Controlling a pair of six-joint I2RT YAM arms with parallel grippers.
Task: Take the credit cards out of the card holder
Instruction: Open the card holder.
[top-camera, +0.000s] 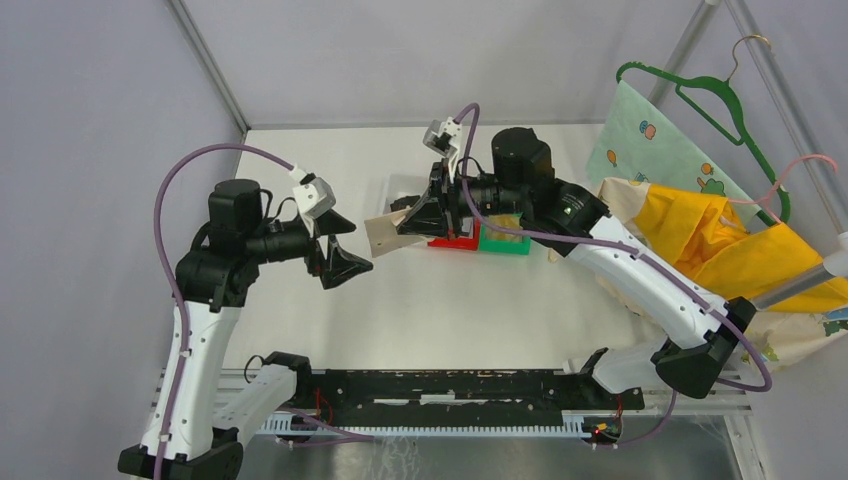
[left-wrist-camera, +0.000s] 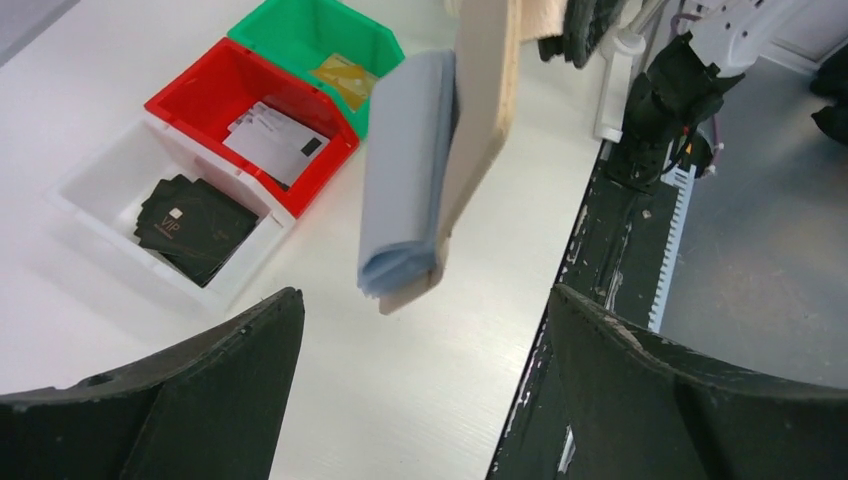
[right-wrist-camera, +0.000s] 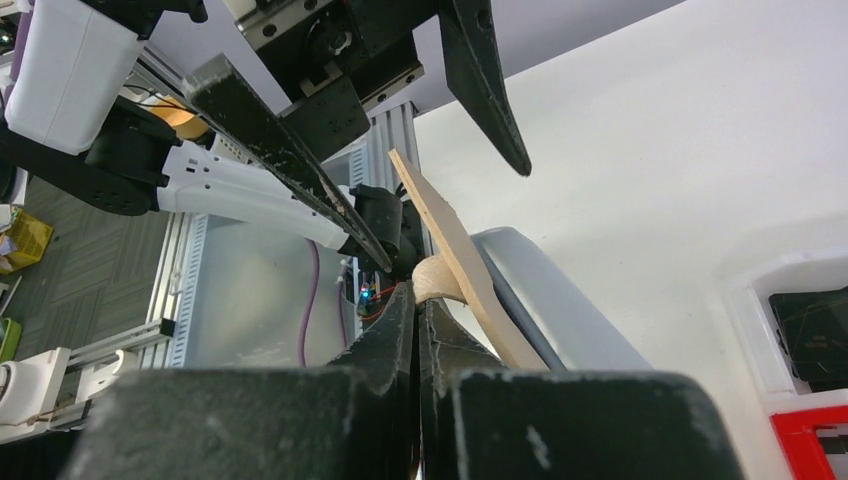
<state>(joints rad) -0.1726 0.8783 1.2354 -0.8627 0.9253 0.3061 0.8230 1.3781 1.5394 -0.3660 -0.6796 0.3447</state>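
Right gripper (right-wrist-camera: 415, 300): the jaws are pressing fully together, pinching the small tab (right-wrist-camera: 436, 280) at one end of the flat tan rectangular card holder (left-wrist-camera: 482, 130). The holder is hanging in the air above the middle of the white table (top-camera: 450, 320), clear of its surface, with the free end pointing left. Its blue-grey inner panel (left-wrist-camera: 408, 170) is lying against one face of the tan panel. Whether any card is sitting inside cannot be told from these views.

Left gripper (top-camera: 360, 245): the jaws are standing wide apart and gripping nothing. It is hovering over the table's left half, facing the holder's free end and apart from it.

Three open plastic bins are standing in a touching row, right of the table's centre and towards its far edge. The pale grey-white credit cards (left-wrist-camera: 272, 142) are lying flat in the red bin (left-wrist-camera: 200, 85), the middle one. A stack of black cards (left-wrist-camera: 195, 215) is lying in the white bin (left-wrist-camera: 100, 170) on one side, and a yellowish-gold card (left-wrist-camera: 345, 78) is lying in the green bin (left-wrist-camera: 290, 25) on the other.
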